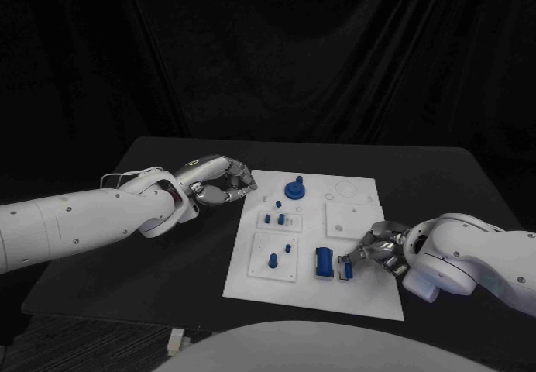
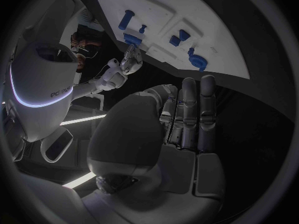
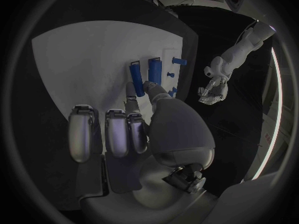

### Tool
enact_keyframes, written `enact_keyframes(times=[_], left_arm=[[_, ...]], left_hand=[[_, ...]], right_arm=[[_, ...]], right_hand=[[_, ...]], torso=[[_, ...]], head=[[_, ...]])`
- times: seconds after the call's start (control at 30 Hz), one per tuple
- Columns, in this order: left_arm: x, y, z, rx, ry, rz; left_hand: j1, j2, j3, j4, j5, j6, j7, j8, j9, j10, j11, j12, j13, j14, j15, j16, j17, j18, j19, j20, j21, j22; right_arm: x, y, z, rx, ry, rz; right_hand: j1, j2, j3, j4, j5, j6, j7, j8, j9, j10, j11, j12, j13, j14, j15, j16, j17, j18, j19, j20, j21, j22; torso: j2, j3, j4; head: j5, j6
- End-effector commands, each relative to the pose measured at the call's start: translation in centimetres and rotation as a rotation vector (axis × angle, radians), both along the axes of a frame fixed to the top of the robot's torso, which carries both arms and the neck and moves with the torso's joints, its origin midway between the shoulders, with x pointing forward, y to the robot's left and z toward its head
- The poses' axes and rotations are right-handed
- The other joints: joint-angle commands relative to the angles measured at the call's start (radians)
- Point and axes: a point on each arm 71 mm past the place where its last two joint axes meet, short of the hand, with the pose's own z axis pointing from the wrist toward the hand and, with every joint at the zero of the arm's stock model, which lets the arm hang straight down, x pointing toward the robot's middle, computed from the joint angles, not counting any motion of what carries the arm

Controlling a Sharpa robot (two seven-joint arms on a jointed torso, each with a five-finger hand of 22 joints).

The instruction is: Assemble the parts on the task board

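Head view first: we've got the task board point(image 1: 252, 267), a flat matte white plate w/ raised square tiles, lying mid-table on the black table point(image 1: 134, 263). Blue parts on it: a round knobbed piece point(image 1: 295, 189) near the far edge, small pegs point(image 1: 277, 219) on a tile in the middle, another peg pair point(image 1: 280, 255) on the near-left tile, and a chunky blue block point(image 1: 323, 263) near the front. Our left hand point(image 1: 218, 180), silver and segmented, sits just off the board's left far corner, fingers curled in, nothing in them. Right hand point(image 1: 378, 254) is over the board's right side, fingertips at a slim blue bar point(image 1: 348, 270) just beside the block; whether it's actually gripping it, can't tell from here. Left wrist view: left hand point(image 2: 187, 119) w/ fingers bent and close together, holding nothing, board point(image 2: 206, 15) beyond it w/ blue pieces standing up. Right wrist view: right hand point(image 3: 134, 129) above the board point(image 3: 81, 59), one finger reaching to the base of two blue bars point(image 3: 144, 72) lying side by side; grip unclear here as well.
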Motion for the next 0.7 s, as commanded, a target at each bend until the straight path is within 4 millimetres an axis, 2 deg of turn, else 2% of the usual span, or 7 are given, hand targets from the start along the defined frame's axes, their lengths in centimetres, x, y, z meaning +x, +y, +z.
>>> enact_keyframes(times=[0.03,0.17,0.3,0.5,0.63,0.7], left_arm=[[-0.08,-0.18,-0.01,-0.007,0.003,-0.012],[-0.07,-0.16,-0.01,-0.006,0.003,-0.011],[-0.07,-0.18,-0.02,-0.006,0.004,-0.012],[-0.06,-0.19,-0.03,-0.006,0.005,-0.012],[-0.06,-0.20,-0.03,-0.006,0.005,-0.012],[-0.07,-0.19,-0.04,-0.006,0.005,-0.012]], left_hand=[[0.000,0.011,0.005,0.001,0.006,-0.001,0.004,0.006,0.001,0.006,0.002,-0.001,-0.001,0.000,0.007,-0.003,-0.001,0.009,-0.008,0.002,0.000,0.035],[-0.001,0.011,0.005,0.001,0.006,-0.002,0.005,0.006,0.001,0.006,0.003,-0.001,-0.003,0.000,0.007,-0.003,-0.002,0.009,-0.009,0.003,0.002,0.035],[-0.001,0.011,0.005,0.001,0.006,-0.002,0.005,0.006,0.001,0.006,0.003,-0.001,-0.003,0.000,0.007,-0.003,-0.002,0.009,-0.009,0.003,0.002,0.035],[-0.001,0.011,0.005,0.001,0.006,-0.002,0.005,0.006,0.001,0.006,0.003,-0.001,-0.003,0.000,0.007,-0.003,-0.002,0.009,-0.009,0.003,0.002,0.035],[-0.001,0.011,0.005,0.001,0.006,-0.002,0.005,0.006,0.001,0.006,0.003,-0.001,-0.003,0.000,0.007,-0.003,-0.002,0.009,-0.009,0.003,0.002,0.035],[-0.001,0.011,0.005,0.001,0.006,-0.002,0.005,0.006,0.001,0.006,0.003,-0.001,-0.003,0.000,0.007,-0.003,-0.002,0.009,-0.009,0.003,0.002,0.035]], right_arm=[[-0.18,0.01,-0.21,-0.006,0.015,-0.003],[-0.19,0.00,-0.28,-0.007,0.018,-0.002],[-0.26,0.06,-0.32,-0.007,0.022,0.003],[-0.36,0.17,-0.36,-0.007,0.029,0.013],[-0.35,0.19,-0.40,-0.009,0.029,0.018],[-0.35,0.21,-0.41,-0.010,0.029,0.021]], right_hand=[[-0.005,0.003,0.005,0.002,-0.002,0.005,0.000,0.006,0.001,0.106,-0.002,0.002,0.263,0.065,-0.003,0.001,0.033,0.007,0.047,0.005,-0.004,0.223],[-0.017,0.005,0.006,0.006,-0.014,0.003,0.000,0.005,0.001,0.106,-0.002,0.002,0.263,0.065,-0.003,0.000,0.032,0.007,0.047,0.006,-0.004,0.223],[-0.033,0.006,0.006,0.009,-0.055,0.002,0.000,0.005,0.002,0.106,-0.002,0.002,0.263,0.065,-0.003,0.000,0.031,0.007,0.047,0.006,-0.006,0.222],[-0.042,0.006,0.006,0.010,-0.080,0.000,0.000,0.005,0.002,0.106,-0.002,0.002,0.263,0.064,-0.002,0.000,0.031,0.007,0.047,0.006,-0.006,0.222],[-0.055,0.006,0.003,0.014,-0.129,0.000,0.000,0.005,0.003,0.106,-0.002,0.002,0.263,0.064,-0.002,0.000,0.030,0.007,0.047,0.007,-0.007,0.222],[-0.066,0.006,-0.003,0.020,-0.175,-0.001,0.001,0.005,0.003,0.106,-0.001,0.002,0.263,0.064,-0.001,0.001,0.031,0.007,0.047,0.007,-0.007,0.222]], torso=[[0.000,0.0002,0.0010],[0.000,0.0002,0.0015],[0.000,0.0002,0.0010],[0.000,0.0002,0.0008],[0.000,0.0001,0.0003],[0.000,0.0000,0.0002]], head=[[-0.001,0.000],[-0.002,0.000],[-0.002,0.000],[-0.002,0.000],[0.001,0.000],[0.001,0.000]])
